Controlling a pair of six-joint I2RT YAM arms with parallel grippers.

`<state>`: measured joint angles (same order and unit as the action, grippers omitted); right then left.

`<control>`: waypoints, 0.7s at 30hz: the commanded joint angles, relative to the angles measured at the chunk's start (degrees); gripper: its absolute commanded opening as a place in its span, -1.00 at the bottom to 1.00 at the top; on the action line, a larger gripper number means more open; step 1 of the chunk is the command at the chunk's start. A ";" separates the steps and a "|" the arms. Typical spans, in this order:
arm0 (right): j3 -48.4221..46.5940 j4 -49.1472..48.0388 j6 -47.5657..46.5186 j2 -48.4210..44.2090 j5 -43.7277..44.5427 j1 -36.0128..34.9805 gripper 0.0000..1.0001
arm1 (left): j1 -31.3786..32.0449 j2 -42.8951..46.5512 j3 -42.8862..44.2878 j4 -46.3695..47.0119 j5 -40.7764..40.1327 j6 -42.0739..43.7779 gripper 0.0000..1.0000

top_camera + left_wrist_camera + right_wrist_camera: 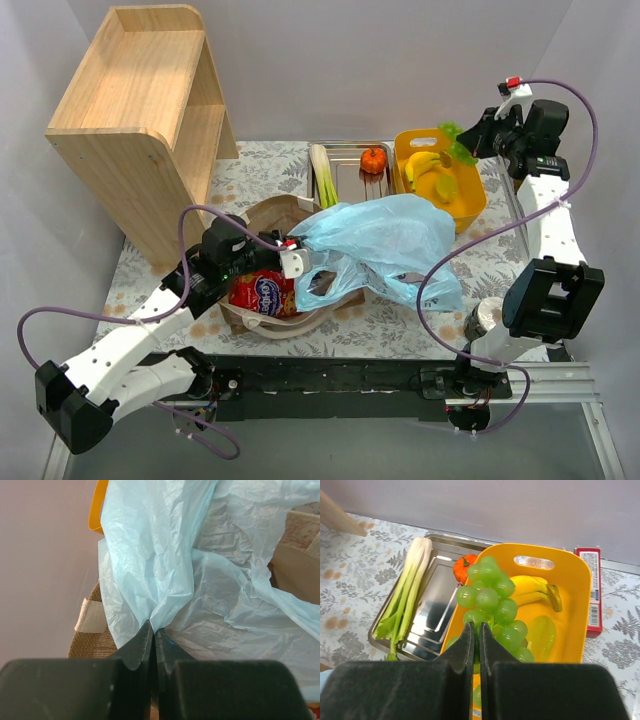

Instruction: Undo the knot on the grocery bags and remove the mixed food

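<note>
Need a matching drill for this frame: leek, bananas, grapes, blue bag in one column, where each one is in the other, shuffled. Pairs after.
Things:
1. leek
2. bananas
3. grapes
4. blue plastic bag

Places:
A. pinched in the shut left pincer
B. lying in the yellow tub
C. lying on the steel tray
D. gripped by the shut right pincer

Pairs: 1-C, 2-B, 3-D, 4-A

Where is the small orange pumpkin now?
In the top view the pumpkin sits in the steel tray at the far side of the table, between the leek and the yellow tub.
</note>
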<state>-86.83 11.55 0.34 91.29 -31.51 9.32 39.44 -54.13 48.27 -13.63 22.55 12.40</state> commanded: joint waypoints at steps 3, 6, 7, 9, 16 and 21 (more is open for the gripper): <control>-3.26 -1.79 7.21 5.21 -0.41 -1.06 -0.97 | -0.15 2.10 0.50 3.62 -3.21 -0.01 -1.00; -2.30 -3.11 10.63 8.20 4.32 -1.50 -0.97 | -0.15 2.80 2.00 0.11 -2.77 -0.28 -1.00; -2.29 -3.29 10.91 9.51 5.04 -2.02 -0.97 | -0.15 3.15 2.44 -0.60 -2.60 -0.10 -1.00; -2.82 -3.29 11.09 11.10 6.36 -2.55 -0.97 | -0.15 3.85 2.44 -2.09 -2.51 0.77 -1.00; -4.84 -0.83 10.03 16.82 14.89 -7.21 -0.97 | -0.15 2.37 5.69 -6.14 -4.17 0.08 -1.00; -3.26 0.31 13.28 18.75 18.49 -8.00 -0.97 | -0.15 2.10 6.05 -6.50 -4.62 -0.36 -1.00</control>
<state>-88.40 11.90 10.63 109.54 -17.58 1.54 39.46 -52.12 52.29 -18.04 19.35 12.49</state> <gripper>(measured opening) 0.044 0.010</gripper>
